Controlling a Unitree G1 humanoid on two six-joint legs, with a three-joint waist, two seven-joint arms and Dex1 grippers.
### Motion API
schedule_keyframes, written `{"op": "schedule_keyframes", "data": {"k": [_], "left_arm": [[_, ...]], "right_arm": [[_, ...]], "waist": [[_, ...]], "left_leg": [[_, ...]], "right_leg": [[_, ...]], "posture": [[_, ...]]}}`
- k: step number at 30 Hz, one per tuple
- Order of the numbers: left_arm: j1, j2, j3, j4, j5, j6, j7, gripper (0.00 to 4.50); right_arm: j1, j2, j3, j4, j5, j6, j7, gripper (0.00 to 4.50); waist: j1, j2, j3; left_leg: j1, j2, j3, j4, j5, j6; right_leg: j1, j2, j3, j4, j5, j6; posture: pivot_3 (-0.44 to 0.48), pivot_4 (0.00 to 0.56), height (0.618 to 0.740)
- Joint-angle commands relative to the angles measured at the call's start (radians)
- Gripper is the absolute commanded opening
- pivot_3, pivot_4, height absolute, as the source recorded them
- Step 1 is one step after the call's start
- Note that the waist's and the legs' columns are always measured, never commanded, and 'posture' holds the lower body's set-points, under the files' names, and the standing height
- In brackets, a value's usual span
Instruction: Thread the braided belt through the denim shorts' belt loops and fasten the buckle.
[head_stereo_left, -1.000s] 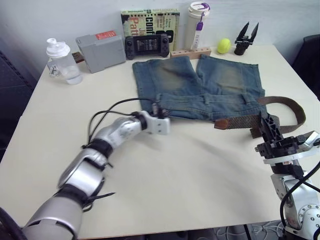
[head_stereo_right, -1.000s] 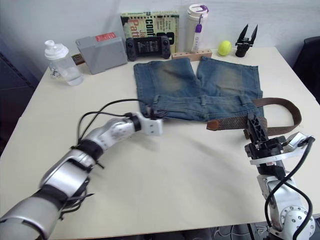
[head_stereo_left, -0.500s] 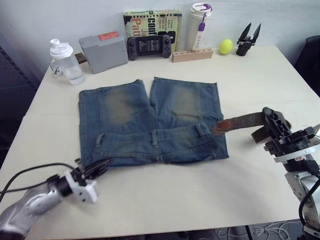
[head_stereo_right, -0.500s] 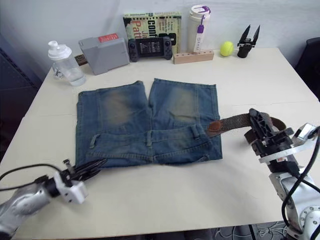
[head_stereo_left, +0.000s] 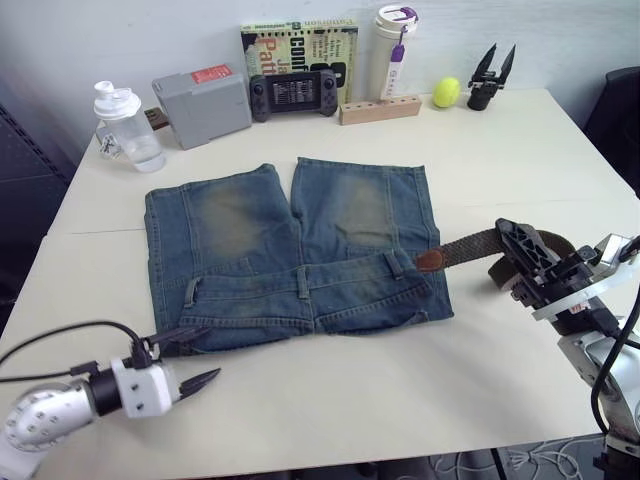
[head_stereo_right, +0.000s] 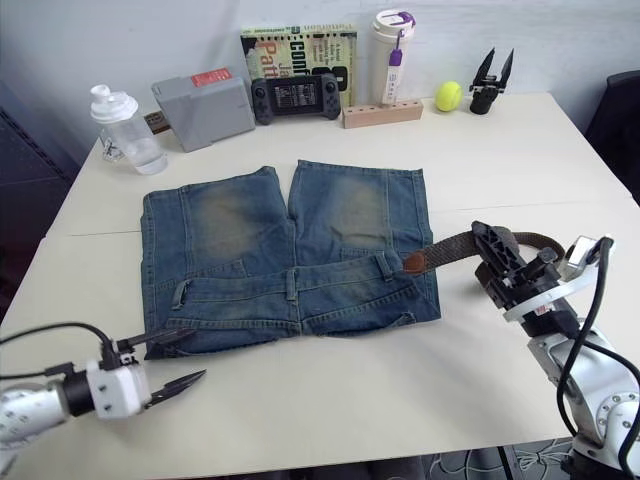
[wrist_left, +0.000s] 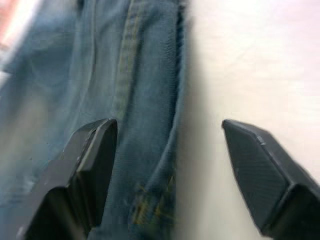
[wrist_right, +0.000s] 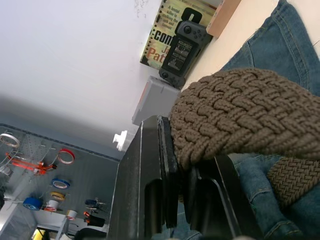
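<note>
The right gripper (head_stereo_left: 520, 262) had its jaws shut on the braided belt (head_stereo_left: 470, 246), whose tip pointed at the denim shorts (head_stereo_left: 290, 250). The left gripper (head_stereo_left: 190, 358), its jaws wide open and holding nothing, sat at the waistband.

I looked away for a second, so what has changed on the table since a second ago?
The left gripper dragged the denim shorts toward the robot and leftward, then let go; it now sits open at their near left corner. The right gripper stayed shut on the braided belt, whose tan tip now lies on the waistband. The items along the far edge stayed put.
</note>
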Motion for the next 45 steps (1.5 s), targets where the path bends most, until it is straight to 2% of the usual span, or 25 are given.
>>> {"op": "schedule_keyframes", "data": {"k": [1, 3, 6, 9, 13, 19, 30, 38, 43, 45], "left_arm": [[-0.012, 0.096, 0.124, -0.162, -0.433, 0.346, -0.202, 3.71], [-0.114, 0.096, 0.115, -0.194, -0.567, 0.48, -0.228, 3.71], [-0.314, 0.032, 0.021, -0.206, -0.623, 0.64, -0.219, 3.71], [-0.477, -0.077, -0.071, -0.188, -0.62, 0.749, -0.218, 3.71], [-0.618, -0.238, -0.176, -0.143, -0.499, 0.799, -0.218, 3.71], [-0.704, -0.38, -0.22, -0.081, -0.371, 0.798, -0.244, 3.71], [-0.754, -0.462, -0.219, -0.047, -0.261, 0.81, -0.313, 3.71], [-0.831, -0.541, -0.243, 0.001, -0.191, 0.8, -0.331, 3.71], [-0.89, -0.595, -0.276, 0.06, -0.108, 0.751, -0.339, 3.71], [-0.921, -0.612, -0.315, 0.099, -0.028, 0.684, -0.339, 3.71]], "right_arm": [[-0.048, -0.033, 0.01, 0.032, 0.017, 0.016, -0.008, 0.0], [-0.09, -0.04, 0.048, 0.078, -0.024, 0.019, -0.019, 0.0], [-0.171, -0.044, 0.092, 0.167, -0.099, 0.013, -0.033, 0.0], [-0.228, -0.046, 0.12, 0.232, -0.153, 0.029, -0.031, 0.0], [-0.263, -0.04, 0.148, 0.285, -0.2, 0.068, -0.035, 0.0], [-0.271, -0.024, 0.157, 0.292, -0.241, 0.097, -0.052, 0.0], [-0.344, -0.09, 0.164, 0.359, -0.316, 0.222, -0.006, 0.0], [-0.359, -0.007, 0.233, 0.341, -0.416, 0.259, -0.014, 0.0], [-0.349, 0.068, 0.266, 0.331, -0.494, 0.255, -0.029, 0.0], [-0.337, 0.091, 0.261, 0.342, -0.508, 0.253, -0.036, 0.0]], "waist": [[0.002, 0.0, 0.0], [0.001, 0.001, 0.001], [0.0, 0.002, 0.0], [-0.001, 0.003, 0.001], [-0.001, 0.002, 0.001], [0.0, 0.002, 0.001], [0.002, 0.001, 0.001], [0.0, 0.001, 0.001], [0.001, 0.001, 0.001], [0.0, 0.0, 0.001]], "left_leg": [[0.0, 0.0, 0.0, 0.0, 0.0, 0.0], [0.0, -0.001, 0.0, 0.001, 0.0, 0.0], [0.0, -0.003, 0.002, 0.0, 0.0, 0.0], [0.001, -0.006, 0.009, 0.0, 0.0, -0.001], [-0.001, -0.006, 0.011, -0.001, 0.001, -0.002], [-0.001, -0.006, 0.012, -0.001, 0.001, -0.003], [-0.001, -0.005, 0.012, 0.0, 0.001, -0.003], [-0.001, -0.005, 0.011, 0.0, 0.001, -0.003], [-0.002, -0.005, 0.011, 0.001, 0.001, -0.003], [-0.002, -0.005, 0.011, 0.001, 0.001, -0.003]], "right_leg": [[0.0, 0.0, 0.0, 0.0, 0.0, 0.0], [0.0, 0.0, 0.001, 0.0, 0.0, 0.0], [0.0, 0.002, 0.002, 0.0, 0.0, 0.0], [0.0, 0.004, 0.004, 0.0, 0.0, 0.001], [-0.002, 0.006, 0.003, 0.0, 0.0, 0.001], [-0.001, 0.006, 0.004, 0.0, 0.0, 0.001], [-0.001, 0.006, 0.004, 0.0, 0.0, 0.001], [-0.002, 0.006, 0.004, 0.0, 0.0, 0.001], [-0.002, 0.006, 0.004, 0.0, 0.0, 0.001], [-0.002, 0.006, 0.004, 0.0, 0.0, 0.001]], "posture": [[0.0, 0.15, 0.722], [0.0, 0.15, 0.722], [0.0, 0.15, 0.722], [0.0, 0.15, 0.722], [0.0, 0.15, 0.722], [0.0, 0.15, 0.722], [0.0, 0.15, 0.722], [0.0, 0.15, 0.722], [0.0, 0.15, 0.722], [0.0, 0.15, 0.722]]}}
